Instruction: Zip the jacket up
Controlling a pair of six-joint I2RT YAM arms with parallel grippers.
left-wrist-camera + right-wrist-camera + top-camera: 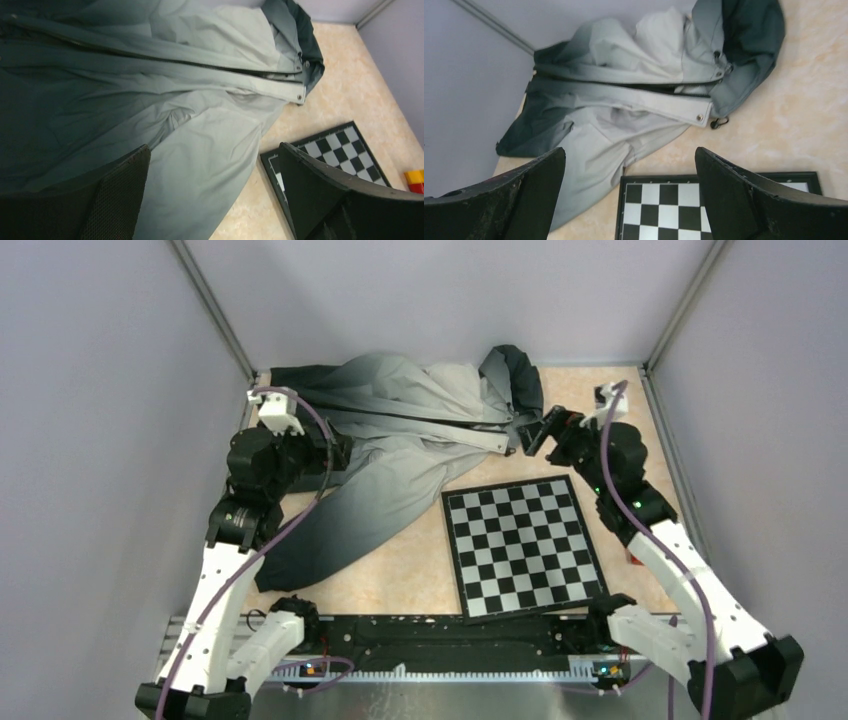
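Observation:
The jacket (400,435) lies crumpled across the back of the table. It fades from light grey to dark charcoal, with its hood (520,375) to the right and one sleeve (330,530) trailing toward the front left. Its dark zipper (200,65) runs along the front and also shows in the right wrist view (649,86). My left gripper (335,452) is open and empty above the jacket's dark left part; in its wrist view (214,150) light fabric lies between the fingers. My right gripper (530,435) is open and empty by the collar end (630,152).
A chessboard (520,545) lies at the front right, its corner near the sleeve; it shows in the left wrist view (345,142) and the right wrist view (674,200). A small red and yellow block (415,180) sits right of the board. Grey walls enclose the table.

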